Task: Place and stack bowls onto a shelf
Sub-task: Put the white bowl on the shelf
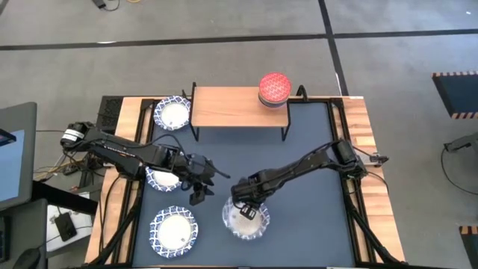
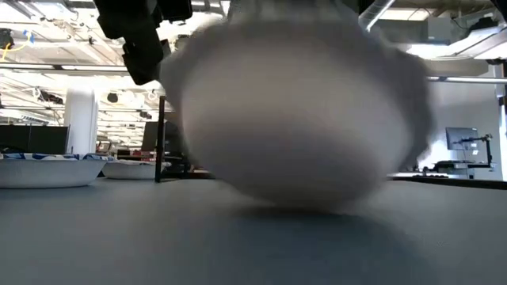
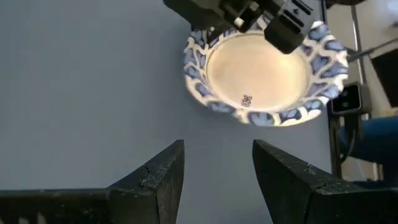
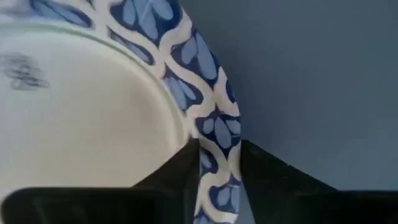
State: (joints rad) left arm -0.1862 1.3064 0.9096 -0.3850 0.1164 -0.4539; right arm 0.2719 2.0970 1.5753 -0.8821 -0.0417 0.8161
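Low and centre in the overhead frame, the right gripper (image 1: 246, 211) has its fingers straddling the rim of a white, blue-rimmed bowl (image 1: 245, 219), one finger inside and one outside, as its wrist camera shows; they look pressed onto the rim (image 4: 214, 134), though whether the pinch is fully firm I cannot say. That bowl is held tilted just off the dark tabletop (image 1: 314, 224), well apart from the shelf (image 1: 231, 107) at upper centre, which carries a red bowl (image 1: 274, 87) at its right end. The step in hand seems to be moving this raised bowl. To do it well, the fingers should stay deep over the rim, since a shallow bite on a curved, glazed edge would let the bowl swing or slip. A level lift would help, then a path toward the bare left or middle of the shelf board, clear of the red bowl. Left of centre, the left gripper (image 1: 200, 179) hovers over the table with its fingers spread and nothing between them.
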